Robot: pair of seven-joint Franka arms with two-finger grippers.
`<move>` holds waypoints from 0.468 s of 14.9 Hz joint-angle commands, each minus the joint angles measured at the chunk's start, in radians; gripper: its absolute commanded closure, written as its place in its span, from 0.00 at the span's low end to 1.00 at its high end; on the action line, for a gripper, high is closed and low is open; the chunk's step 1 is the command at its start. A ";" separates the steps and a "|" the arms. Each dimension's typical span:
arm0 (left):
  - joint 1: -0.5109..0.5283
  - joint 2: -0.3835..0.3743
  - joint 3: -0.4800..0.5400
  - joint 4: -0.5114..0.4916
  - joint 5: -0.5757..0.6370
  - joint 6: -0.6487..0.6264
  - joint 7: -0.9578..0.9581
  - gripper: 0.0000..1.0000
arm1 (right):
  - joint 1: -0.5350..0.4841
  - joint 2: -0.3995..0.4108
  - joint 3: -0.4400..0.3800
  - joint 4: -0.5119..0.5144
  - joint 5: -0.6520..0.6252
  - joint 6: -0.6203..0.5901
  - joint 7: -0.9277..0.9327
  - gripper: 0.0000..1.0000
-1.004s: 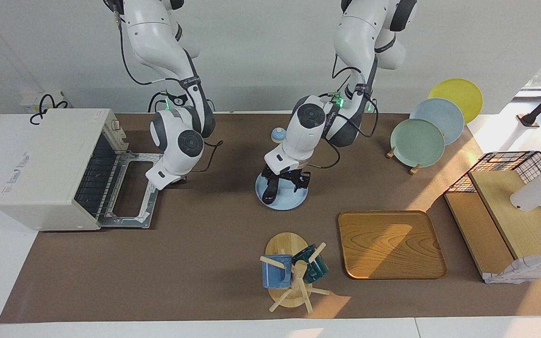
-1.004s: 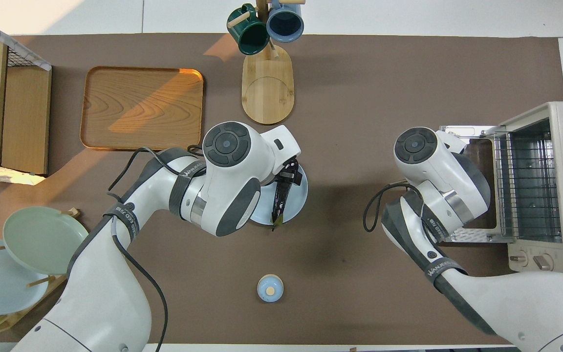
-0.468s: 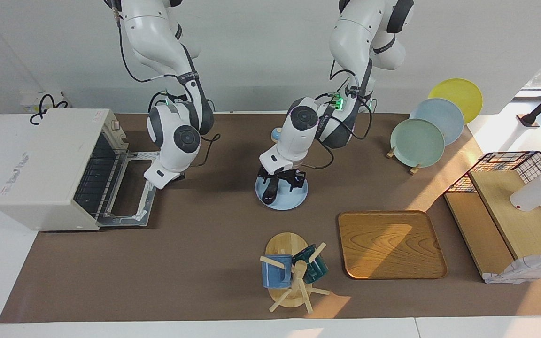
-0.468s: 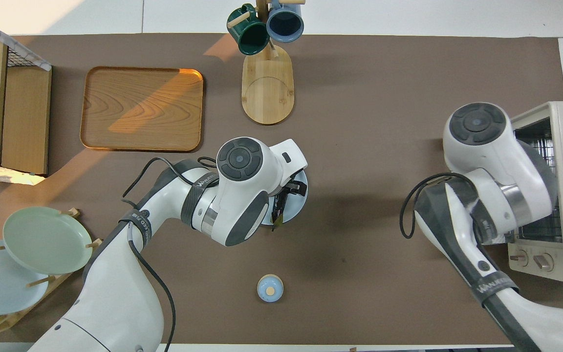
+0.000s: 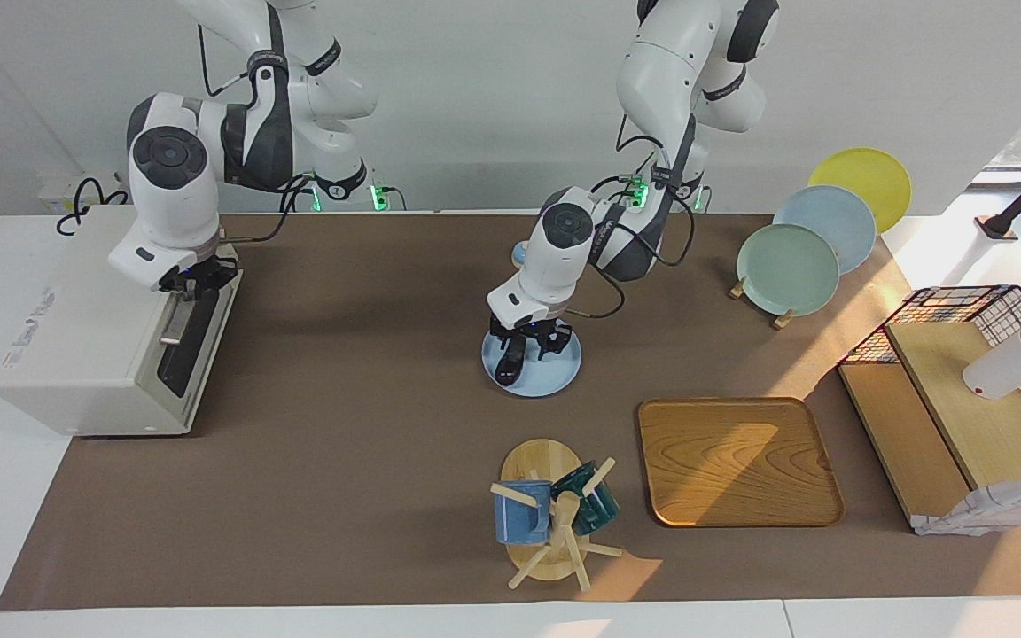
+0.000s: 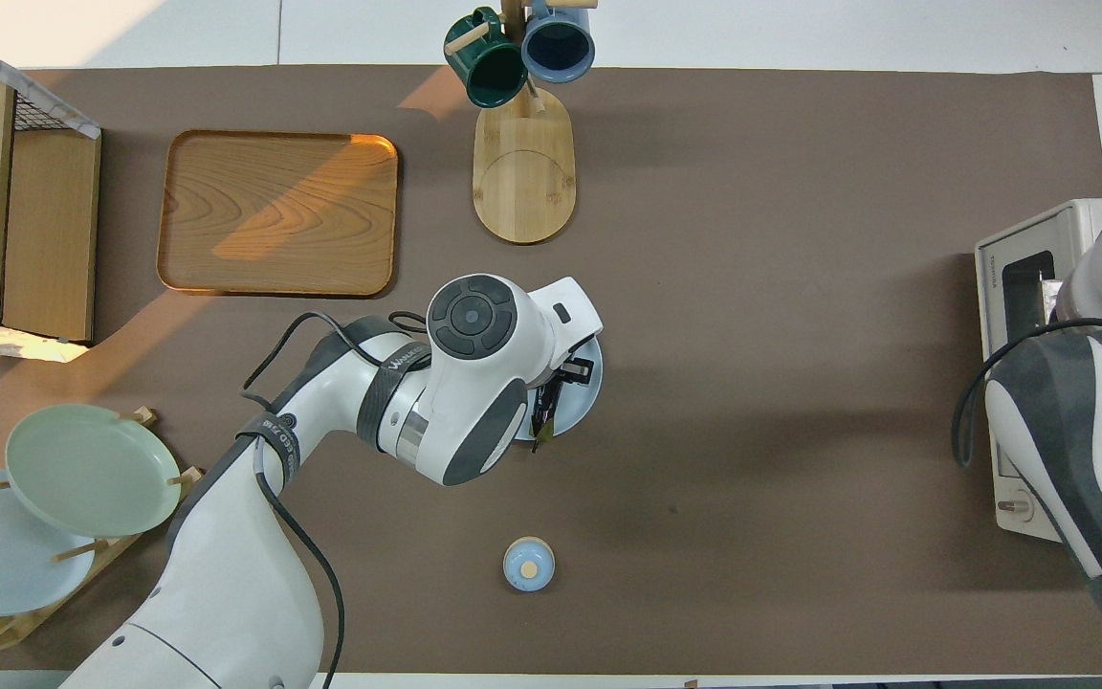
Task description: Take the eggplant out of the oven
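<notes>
My left tool (image 5: pixel 524 341), fingers spread and gripping nothing, is hovering over the eggplant (image 5: pixel 508 362) lying on the blue plate (image 5: pixel 555 377) mid-frame, while my right tool (image 5: pixel 194 282), state unclear, is pressing the oven (image 5: pixel 85 354) door at upper left; next I'm closing the left one on the eggplant.

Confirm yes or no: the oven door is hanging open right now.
No. In the facing view the oven has its dark glass door up against its front, with the right gripper at the door's top edge.
</notes>
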 commanded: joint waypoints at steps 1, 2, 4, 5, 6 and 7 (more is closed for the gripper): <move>-0.011 -0.016 0.016 -0.022 -0.017 0.013 -0.003 0.51 | -0.024 -0.001 0.001 0.017 0.075 -0.033 -0.036 0.60; -0.010 -0.016 0.016 -0.022 -0.017 0.010 -0.003 0.59 | -0.024 -0.001 0.001 0.053 0.124 -0.068 -0.036 0.51; -0.008 -0.016 0.016 -0.016 -0.017 -0.009 -0.002 0.69 | -0.023 -0.001 0.003 0.124 0.231 -0.117 -0.033 0.28; -0.007 -0.016 0.016 -0.013 -0.017 -0.020 0.000 0.74 | -0.020 -0.002 0.003 0.153 0.277 -0.134 -0.031 0.03; -0.005 -0.017 0.017 -0.009 -0.017 -0.031 0.000 0.83 | -0.020 -0.011 0.004 0.170 0.323 -0.146 -0.027 0.00; 0.002 -0.022 0.018 -0.005 -0.017 -0.042 0.000 0.92 | -0.017 -0.025 0.004 0.173 0.366 -0.148 -0.024 0.00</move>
